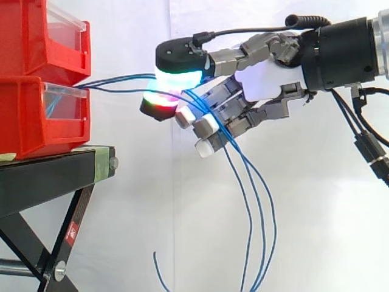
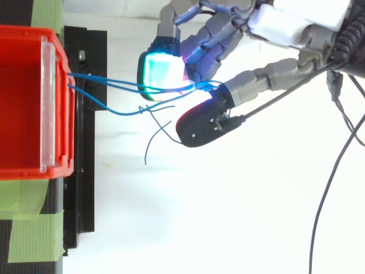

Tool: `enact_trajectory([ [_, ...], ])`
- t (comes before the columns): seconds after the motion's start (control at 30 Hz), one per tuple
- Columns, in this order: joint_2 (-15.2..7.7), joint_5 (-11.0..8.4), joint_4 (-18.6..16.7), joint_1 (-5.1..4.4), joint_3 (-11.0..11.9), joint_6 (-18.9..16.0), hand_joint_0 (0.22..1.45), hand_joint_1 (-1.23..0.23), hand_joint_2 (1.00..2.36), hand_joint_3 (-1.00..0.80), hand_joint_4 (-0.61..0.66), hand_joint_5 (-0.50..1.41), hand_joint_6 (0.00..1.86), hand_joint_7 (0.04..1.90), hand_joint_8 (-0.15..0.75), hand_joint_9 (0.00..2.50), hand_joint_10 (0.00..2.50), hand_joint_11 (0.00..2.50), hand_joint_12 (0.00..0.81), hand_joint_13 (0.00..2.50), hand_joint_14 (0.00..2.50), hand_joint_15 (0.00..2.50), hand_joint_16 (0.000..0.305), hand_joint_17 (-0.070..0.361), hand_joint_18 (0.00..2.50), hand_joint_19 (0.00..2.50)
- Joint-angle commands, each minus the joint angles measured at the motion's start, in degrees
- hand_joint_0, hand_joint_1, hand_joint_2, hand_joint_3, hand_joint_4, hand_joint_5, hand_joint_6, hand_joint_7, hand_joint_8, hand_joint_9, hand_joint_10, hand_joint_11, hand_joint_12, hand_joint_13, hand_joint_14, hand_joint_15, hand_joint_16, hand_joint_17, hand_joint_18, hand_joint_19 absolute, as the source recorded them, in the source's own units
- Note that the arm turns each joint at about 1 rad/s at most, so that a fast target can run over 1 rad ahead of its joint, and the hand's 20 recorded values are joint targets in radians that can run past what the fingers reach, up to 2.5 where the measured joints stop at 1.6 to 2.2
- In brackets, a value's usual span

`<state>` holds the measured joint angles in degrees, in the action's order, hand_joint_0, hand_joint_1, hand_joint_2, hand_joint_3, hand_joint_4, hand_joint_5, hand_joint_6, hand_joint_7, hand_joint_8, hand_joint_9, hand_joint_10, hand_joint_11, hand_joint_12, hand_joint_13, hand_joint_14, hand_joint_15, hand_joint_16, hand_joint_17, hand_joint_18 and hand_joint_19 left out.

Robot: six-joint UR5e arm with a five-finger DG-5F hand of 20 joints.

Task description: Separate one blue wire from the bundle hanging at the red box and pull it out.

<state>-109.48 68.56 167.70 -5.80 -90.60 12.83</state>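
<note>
The wires (image 2: 122, 83) leave the front of the lower red box (image 1: 36, 115) and run nearly level to the hand (image 1: 267, 82). There they bend over and hang in long loops below it, one free end up. The taut stretch has its long axis straight from box to hand. The box end lies away from the palm and the slack falls on the palm's side. Two glowing pads (image 1: 178, 78) are closed together on the strands, one above and one below, and the other fingers are curled just behind. In the top view at least two strands meet inside that pinch, while one (image 2: 122, 112) sags apart beside them. Whether a single wire is isolated cannot be told. A pull would likely go along that axis, away from the box.
</note>
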Motion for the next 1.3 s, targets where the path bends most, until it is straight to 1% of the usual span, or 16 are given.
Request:
enact_trajectory([
  [0.0, 0.05, 0.08, 0.0, 0.0, -0.01, 0.01, 0.57, -0.84, 1.0, -0.5, 0.23, -0.25, 0.91, 0.97, 0.343, 0.9, 0.01, 1.29, 0.449, 1.1, 0.03, 1.14, 0.06, 0.135, 0.82, 0.66],
  [0.1, -0.03, 0.08, 0.0, 0.0, -0.01, 0.01, 0.58, -0.81, 1.0, -0.49, 0.23, -0.24, 0.91, 0.97, 0.348, 0.94, 0.01, 1.29, 0.447, 1.13, 0.03, 1.14, 0.059, 0.134, 0.84, 0.67],
  [0.23, 0.05, 0.0, 0.0, 0.0, 0.08, -0.08, 0.61, -0.77, 1.01, -0.43, 0.22, -0.23, 0.92, 0.96, 0.349, 0.99, 0.02, 1.29, 0.446, 1.14, 0.03, 1.15, 0.058, 0.13, 0.85, 0.68],
  [0.47, -0.03, 0.0, -0.18, 0.0, -0.01, 0.09, 0.62, -0.73, 1.01, -0.36, 0.2, -0.22, 0.92, 0.97, 0.35, 1.05, 0.01, 1.3, 0.438, 1.16, 0.03, 1.15, 0.057, 0.128, 0.85, 0.68],
  [0.63, -0.03, 0.0, -0.18, 0.0, 0.08, 0.09, 0.62, -0.73, 1.02, -0.25, 0.15, -0.22, 0.93, 1.02, 0.357, 1.07, 0.01, 1.3, 0.442, 1.17, 0.02, 1.15, 0.057, 0.128, 0.86, 0.69],
  [0.7, -0.03, 0.0, -0.18, 0.0, -0.01, 0.09, 0.61, -0.69, 1.02, -0.21, 0.16, -0.22, 0.93, 1.03, 0.356, 1.09, 0.01, 1.3, 0.441, 1.17, 0.02, 1.16, 0.057, 0.129, 0.86, 0.7],
  [0.73, 0.05, 0.0, -0.18, 0.0, -0.01, 0.09, 0.6, -0.67, 1.02, -0.19, 0.17, -0.21, 0.93, 1.04, 0.362, 1.11, 0.01, 1.3, 0.445, 1.18, 0.02, 1.16, 0.058, 0.13, 0.86, 0.71],
  [0.77, -0.03, 0.0, -0.18, 0.0, -0.01, 0.09, 0.6, -0.65, 1.01, -0.18, 0.19, -0.21, 0.94, 1.02, 0.388, 1.15, 0.01, 1.3, 0.483, 1.21, 0.02, 1.15, 0.063, 0.143, 0.9, 0.69],
  [0.97, 0.05, 0.0, -0.18, -0.09, -0.01, 0.09, 0.59, -0.58, 1.0, -0.12, 0.19, -0.2, 0.94, 1.03, 0.424, 1.22, 0.01, 1.3, 0.53, 1.26, 0.02, 1.13, 0.072, 0.162, 0.97, 0.68],
  [1.27, 0.05, 0.0, -0.26, -0.18, -0.01, 0.09, 0.6, -0.59, 1.0, -0.08, 0.19, -0.19, 0.93, 1.01, 0.443, 1.23, 0.01, 1.29, 0.538, 1.27, 0.02, 1.12, 0.074, 0.167, 0.99, 0.67],
])
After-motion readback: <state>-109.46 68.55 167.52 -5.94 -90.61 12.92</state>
